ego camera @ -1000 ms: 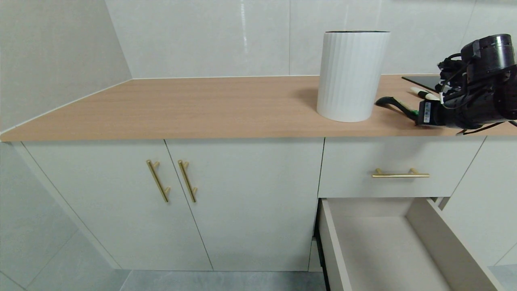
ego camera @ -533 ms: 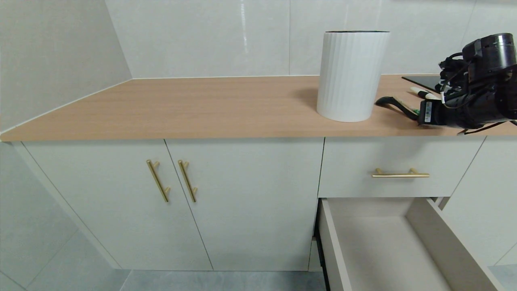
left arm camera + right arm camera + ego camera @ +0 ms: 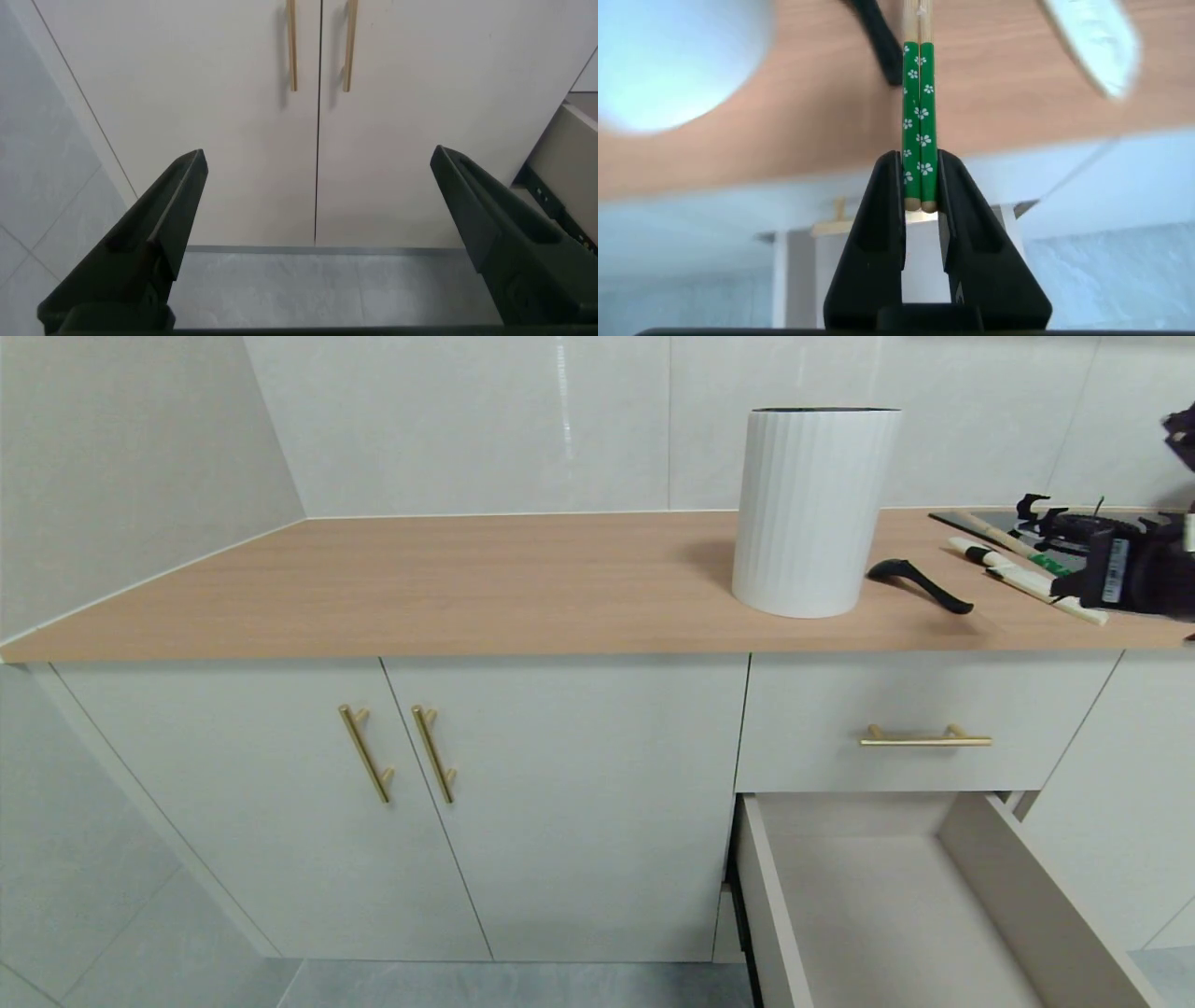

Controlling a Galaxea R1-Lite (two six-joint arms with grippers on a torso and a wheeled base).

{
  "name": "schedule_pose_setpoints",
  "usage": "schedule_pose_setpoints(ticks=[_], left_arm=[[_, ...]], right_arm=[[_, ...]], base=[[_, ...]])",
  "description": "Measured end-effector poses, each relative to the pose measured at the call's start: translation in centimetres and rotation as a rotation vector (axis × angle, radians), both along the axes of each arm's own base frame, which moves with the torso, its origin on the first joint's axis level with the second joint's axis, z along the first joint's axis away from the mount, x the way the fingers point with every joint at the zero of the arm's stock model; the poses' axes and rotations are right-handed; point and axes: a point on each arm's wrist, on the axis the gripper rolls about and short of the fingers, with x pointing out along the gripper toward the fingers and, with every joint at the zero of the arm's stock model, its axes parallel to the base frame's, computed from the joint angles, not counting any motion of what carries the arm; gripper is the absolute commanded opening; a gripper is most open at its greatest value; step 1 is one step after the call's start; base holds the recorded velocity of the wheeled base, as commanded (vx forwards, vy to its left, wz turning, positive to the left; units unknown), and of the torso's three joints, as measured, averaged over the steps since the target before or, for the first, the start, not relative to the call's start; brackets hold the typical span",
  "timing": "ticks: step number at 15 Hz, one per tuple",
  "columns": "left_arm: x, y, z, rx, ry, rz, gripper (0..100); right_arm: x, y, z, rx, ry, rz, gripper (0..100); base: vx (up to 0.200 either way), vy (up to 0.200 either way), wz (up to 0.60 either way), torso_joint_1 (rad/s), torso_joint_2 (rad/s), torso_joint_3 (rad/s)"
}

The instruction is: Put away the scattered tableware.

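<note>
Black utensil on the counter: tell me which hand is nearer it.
Right. The right hand, gripping green chopsticks, is beside the black utensil; the left hand is low, facing the cabinet doors.

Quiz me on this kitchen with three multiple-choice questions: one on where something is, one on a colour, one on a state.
1. Where does the black utensil lie?
A. On the countertop, beside the white container
B. Inside that container
C. On the floor

2. What colour are the gripped ends of the chopsticks in the right end effector?
A. Red
B. Green
C. Blue

3. The lower drawer is:
A. Shut
B. Pulled open
C. Taken out

Answers:
1 A: the head view shows it lying on the wood next to the container.
2 B: the right wrist view shows green ends with white flowers.
3 B: its bare inside shows below the shut upper drawer.
</note>
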Motion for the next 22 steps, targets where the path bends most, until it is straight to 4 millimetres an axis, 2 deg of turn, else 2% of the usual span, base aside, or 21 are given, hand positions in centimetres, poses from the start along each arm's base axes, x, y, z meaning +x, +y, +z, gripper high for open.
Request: schedule_pose_setpoints(ticks=[1,4,8,12,15,17,20,22], left_arm=[[0.0,0.0,0.0,0.0,0.0,0.0,100],[0.0,0.0,0.0,0.001,0.0,0.001,100],[0.0,0.0,0.0,0.0,0.001,0.0,100],[0.0,0.0,0.0,0.0,0.0,0.0,100],[0.0,0.0,0.0,0.0,0.0,0.0,100],[0.0,0.0,0.0,0.0,0.0,0.001,100],[0.0,0.0,0.0,0.0,0.0,0.0,100],[0.0,0.0,0.0,0.0,0.0,0.001,100]], right_arm=[[-1.9,-0.2,0.1,-0.01,-0.013,0.019,0],[-6.6,-0.7,-1.8,-0.094,0.014,0.07,0],[-10.8,-0.9,-4.5,-0.127,0.047,0.106,0],[-12.9,-1.0,-7.3,-0.178,0.102,0.139,0],[-13.7,-0.6,-9.3,-0.196,0.154,0.194,0],[-14.2,0.0,-10.2,-0.199,0.171,0.255,0],[-15.3,0.4,-10.3,-0.182,0.122,0.318,0],[-16.0,0.5,-11.4,-0.189,0.141,0.361,0]], base=[[0.0,0.0,0.0,0.0,0.0,0.0],[0.0,0.0,0.0,-0.009,0.03,0.032],[0.0,0.0,0.0,-0.033,0.33,0.304],[0.0,0.0,0.0,-0.003,0.12,0.1],[0.0,0.0,0.0,0.0,0.0,0.0],[0.0,0.0,0.0,0.0,0.0,0.0],[0.0,0.0,0.0,0.0,0.0,0.0],[0.0,0.0,0.0,0.0,0.0,0.0]])
